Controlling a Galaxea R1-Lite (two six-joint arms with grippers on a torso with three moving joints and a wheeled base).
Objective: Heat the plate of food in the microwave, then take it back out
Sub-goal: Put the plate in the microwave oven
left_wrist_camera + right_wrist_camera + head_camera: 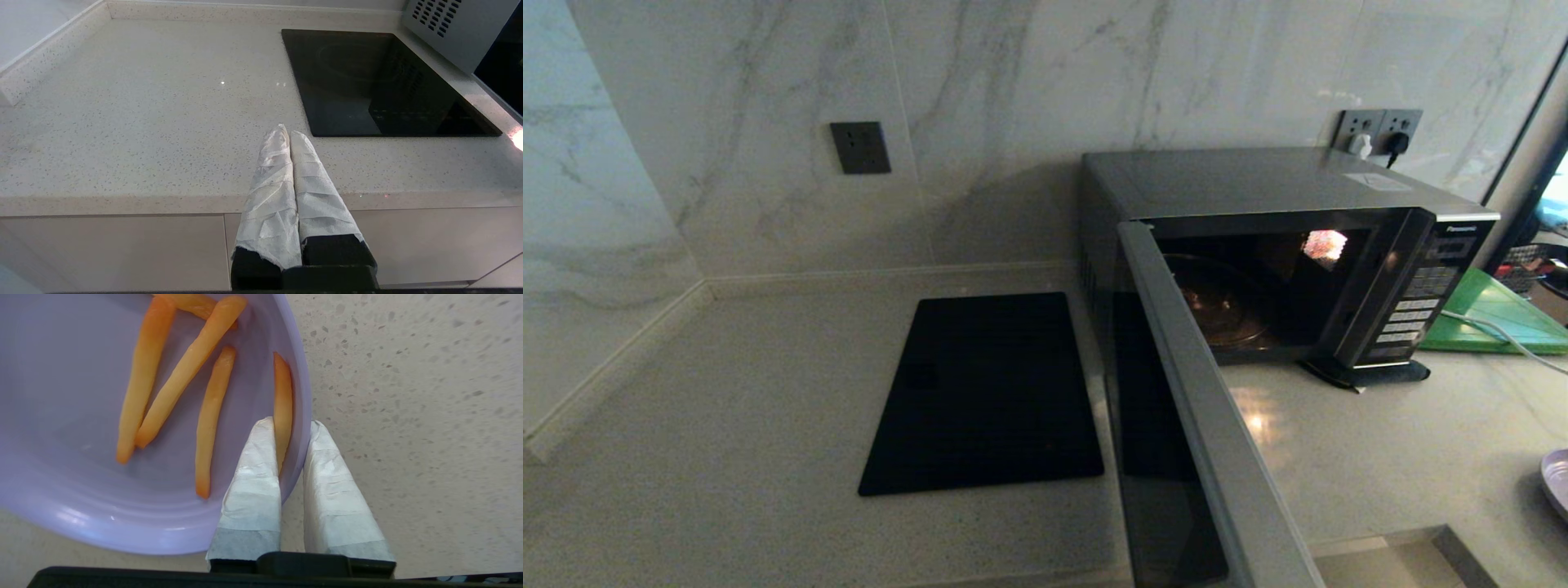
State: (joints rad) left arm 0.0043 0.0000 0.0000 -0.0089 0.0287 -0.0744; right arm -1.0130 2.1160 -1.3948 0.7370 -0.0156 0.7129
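My right gripper [291, 435] is pinching the rim of the round lilac plate of orange sticks [122, 416], one finger inside, one outside. Plate is sitting on the speckled counter [408, 396], right of the open silver microwave [1258, 175]. Left gripper [289, 136] is idling, fingers together.

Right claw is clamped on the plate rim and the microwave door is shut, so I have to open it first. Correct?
Not quite. The right claw does pinch the plate by its rim, but the microwave door is already swung wide open, as the head view shows. No opening needed.
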